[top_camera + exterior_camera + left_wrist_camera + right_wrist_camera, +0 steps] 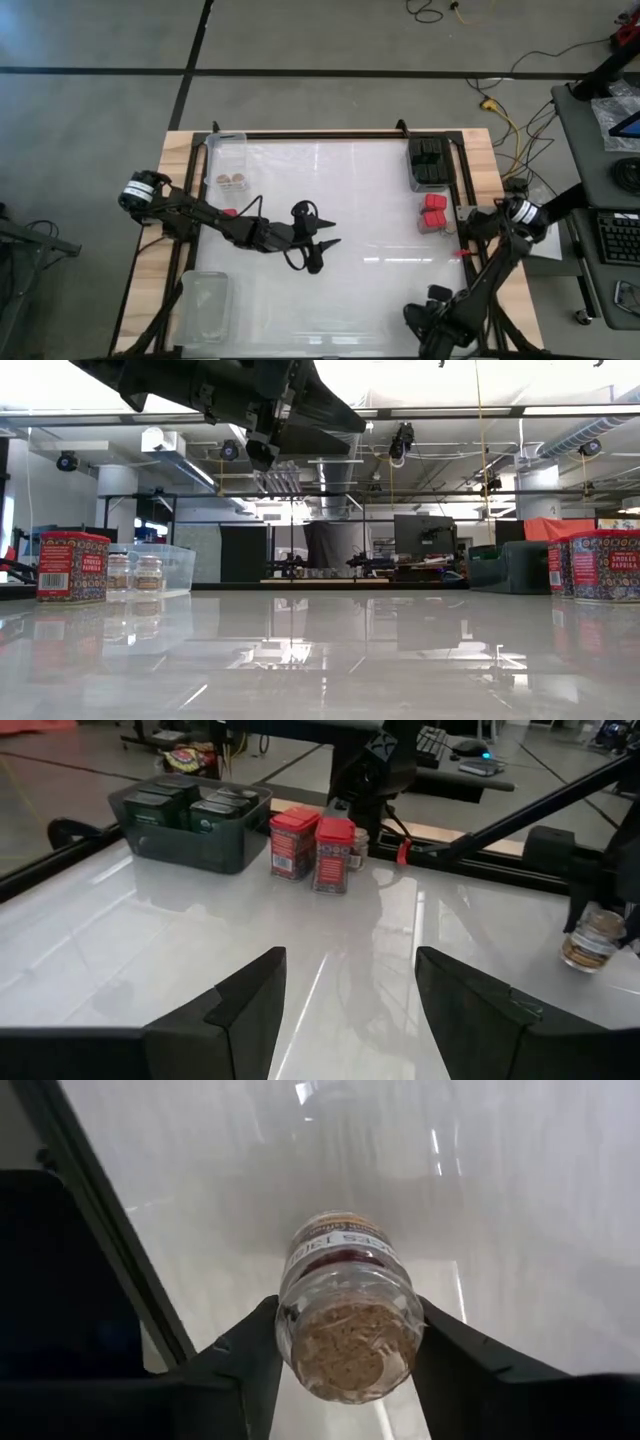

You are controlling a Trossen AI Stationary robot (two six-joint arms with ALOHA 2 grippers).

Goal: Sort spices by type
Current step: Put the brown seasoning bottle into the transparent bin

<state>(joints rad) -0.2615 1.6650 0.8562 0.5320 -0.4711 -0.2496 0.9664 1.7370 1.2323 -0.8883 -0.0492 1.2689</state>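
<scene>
A: Tally so far? Clock bearings off the high view.

B: 2 tan-topped jars [233, 180] sit in the clear tray [228, 143] at 10 o'clock. Black boxy containers [430, 158] fill the dark bin [413, 180] at 1 o'clock. 2 red paprika tins [433, 212] stand together just below that bin, loose on the table [350, 180], at 2 o'clock.

A: What's left?

B: 1 red tin [229, 212] stands apart at 9 o'clock, beside the left arm. A second clear tray [205, 305] at 7 o'clock looks empty. And 1 round glass spice jar [348, 1320] is at 5 o'clock, in the right gripper [345, 1370]; another stands beside the 2 red tins.

A: Is that grip firm?

B: Fingers flank the jar on both sides, right at the glass. Whether they're clamped yet, I cannot tell.

A: Left gripper [345, 1010]?

B: Mid-table, fingers spread partway, nothing between them.

A: Progress, then?

B: I'd judge well past half: black kind done, tan jars lack these 2, reds still split.
</scene>
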